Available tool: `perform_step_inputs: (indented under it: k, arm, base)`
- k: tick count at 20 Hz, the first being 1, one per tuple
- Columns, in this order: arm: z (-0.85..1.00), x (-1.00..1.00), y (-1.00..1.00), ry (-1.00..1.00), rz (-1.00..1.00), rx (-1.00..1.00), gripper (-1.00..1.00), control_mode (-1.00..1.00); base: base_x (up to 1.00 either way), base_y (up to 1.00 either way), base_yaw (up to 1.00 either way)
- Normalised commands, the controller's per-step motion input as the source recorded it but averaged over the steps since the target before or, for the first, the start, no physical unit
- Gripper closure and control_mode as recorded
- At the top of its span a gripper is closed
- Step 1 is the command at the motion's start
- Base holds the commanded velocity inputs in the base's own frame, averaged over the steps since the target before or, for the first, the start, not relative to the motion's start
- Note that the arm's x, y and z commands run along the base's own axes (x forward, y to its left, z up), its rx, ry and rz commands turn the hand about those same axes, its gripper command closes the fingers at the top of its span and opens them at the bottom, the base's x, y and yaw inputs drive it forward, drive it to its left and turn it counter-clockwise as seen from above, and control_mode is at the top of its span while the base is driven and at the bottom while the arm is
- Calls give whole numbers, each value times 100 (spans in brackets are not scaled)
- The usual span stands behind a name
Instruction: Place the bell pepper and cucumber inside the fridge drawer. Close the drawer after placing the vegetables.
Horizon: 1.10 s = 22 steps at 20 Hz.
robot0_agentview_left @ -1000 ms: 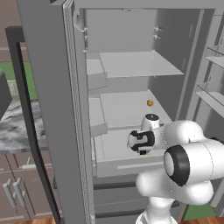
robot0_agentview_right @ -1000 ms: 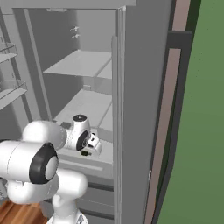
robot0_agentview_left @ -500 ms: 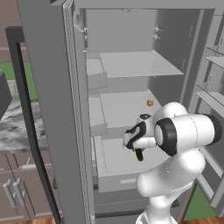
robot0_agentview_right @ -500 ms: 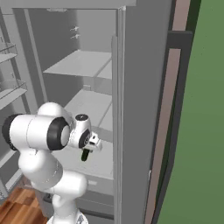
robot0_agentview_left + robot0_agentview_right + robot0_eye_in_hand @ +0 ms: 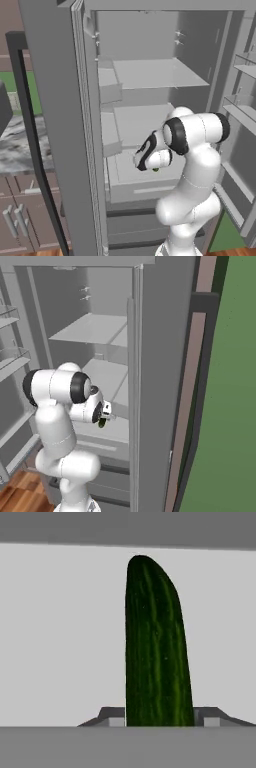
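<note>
We see the long, bumpy green cucumber [image 5: 156, 647] between our pincer [image 5: 159, 718] tips, over the smooth grey drawer [image 5: 145, 181]; it is gripped.

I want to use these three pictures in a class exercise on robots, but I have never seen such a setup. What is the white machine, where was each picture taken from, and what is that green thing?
The white machine is a robot arm with a two-finger gripper, shown in a computer-rendered kitchen. It reaches into an open fridge. Two pictures come from cameras on the robot's base, behind the arm, one to its left and one to its right, so they show the same scene from two sides. The third comes from a camera on the hand, looking along the gripper. The green thing is a cucumber, standing between the gripper's dark fingertips. Below it lies the pale floor of the pulled-out fridge drawer. The gripper grips the cucumber.
</note>
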Motion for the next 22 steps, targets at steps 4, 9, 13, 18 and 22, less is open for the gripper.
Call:
perform_step_inputs:
  k: [4, 9, 13, 18, 22]
  arm:
    - [-73, -98, 21, -6, 0, -1, -100, -100]
    - [-32, -77, 4, -1, 0, 0, -100, -100]
    - [65, 35, 0, 0, 0, 0, -100, -100]
    - [100, -18, 0, 0, 0, -2, -100, -100]
    - [100, -42, 0, 2, -4, 0, -100, -100]
  base:
    - [0, 0, 0]
    - [0, 0, 0]
    - [0, 0, 0]
    - [0, 0, 0]
    - [0, 0, 0]
